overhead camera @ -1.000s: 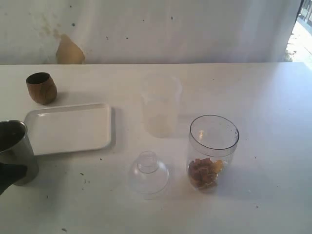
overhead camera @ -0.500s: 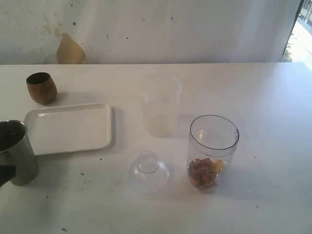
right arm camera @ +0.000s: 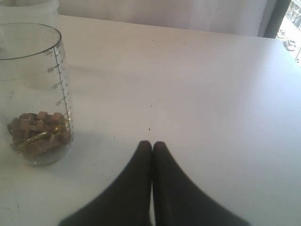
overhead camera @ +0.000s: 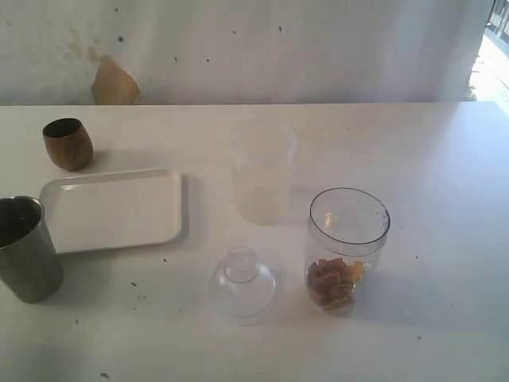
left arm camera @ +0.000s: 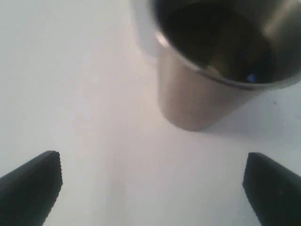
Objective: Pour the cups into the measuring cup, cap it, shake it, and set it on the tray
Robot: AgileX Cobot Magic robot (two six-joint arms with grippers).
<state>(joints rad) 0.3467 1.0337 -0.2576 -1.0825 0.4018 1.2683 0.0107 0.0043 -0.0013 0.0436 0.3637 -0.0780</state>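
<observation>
The measuring cup [overhead camera: 348,247] is stood open-topped on the surface [overhead camera: 445,199], a dome lid [overhead camera: 242,282] near it and a frosted cup [overhead camera: 262,171] behind. The left gripper [left arm camera: 151,184] is spread, empty, near the steel tumbler [left arm camera: 211,66]; the right gripper [right arm camera: 151,147] is pressed together.

Your exterior view overlooks the table [overhead camera: 445,239] from above; left wrist shares the steel tumbler [left arm camera: 197,103] close-up, right wrist the measuring cup [right arm camera: 37,84].

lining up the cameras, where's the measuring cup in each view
Exterior view: measuring cup stands right of centre, beside the dome lid.
Left wrist view: not in it.
Right wrist view: measuring cup beyond the shut right gripper, off to one side.
Shared landmark: the frosted cup just behind it, in both those views.
</observation>
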